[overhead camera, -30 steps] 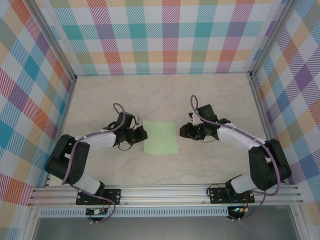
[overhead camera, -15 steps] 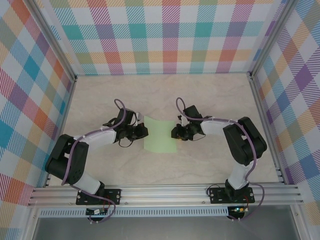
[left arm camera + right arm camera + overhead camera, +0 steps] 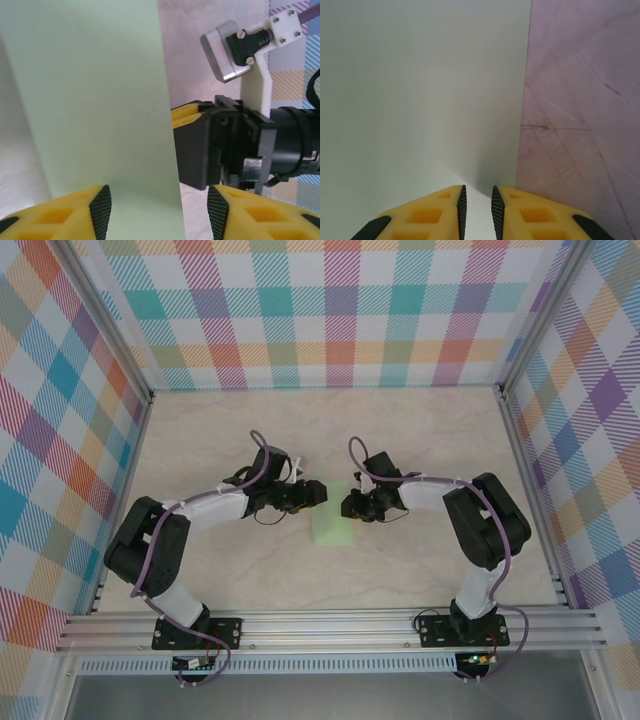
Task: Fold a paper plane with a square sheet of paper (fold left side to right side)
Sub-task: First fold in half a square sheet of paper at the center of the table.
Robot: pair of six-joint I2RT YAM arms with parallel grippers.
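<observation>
Straddling the square sheet of paper with jaws spread and released, the left end effector sits at its far left corner, while the right end effector meets its right edge, jaws drawn to a slit; whether they pinch cannot be told. The sheet lies doubled on the desk between the two, long axis running near to far.
</observation>
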